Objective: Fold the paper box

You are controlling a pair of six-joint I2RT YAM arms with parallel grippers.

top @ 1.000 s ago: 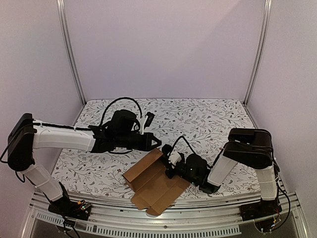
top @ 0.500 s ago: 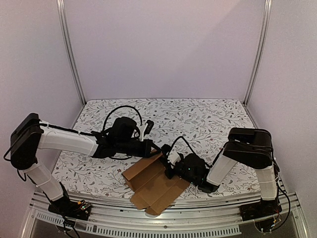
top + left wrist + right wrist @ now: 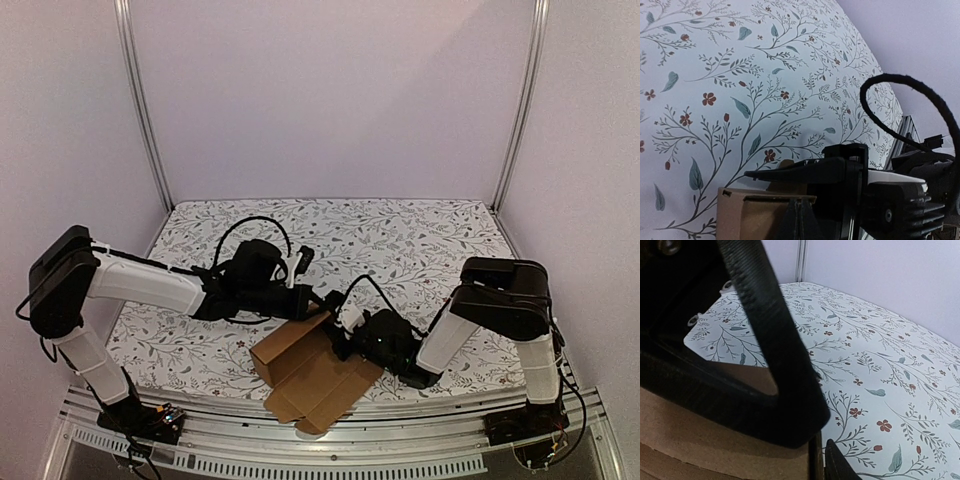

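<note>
Top external shows the paper box (image 3: 315, 375) as a plain brown cardboard sheet, only partly formed. Most of its panels lie flat on the floral-printed table (image 3: 420, 240), at the near edge between the two arms. Creases run across them, and the nearest notched corner reaches the table's front edge. The far-left panel stands up off the cloth as a low wall. From where I stand, every face in sight is bare brown card.

The left gripper (image 3: 318, 298) is at the top of that raised panel, its fingers pressed together. On the left wrist view the paper box (image 3: 747, 215) shows as a brown edge with a small slot, just beside the closed left gripper (image 3: 799, 220).

The right gripper (image 3: 340, 335) sits low at the sheet's far-right edge. On the right wrist view an edge of the paper box (image 3: 700, 440) runs in between the two fingers of the right gripper (image 3: 821, 452). I cannot tell whether they pinch it or stand loose.
</note>
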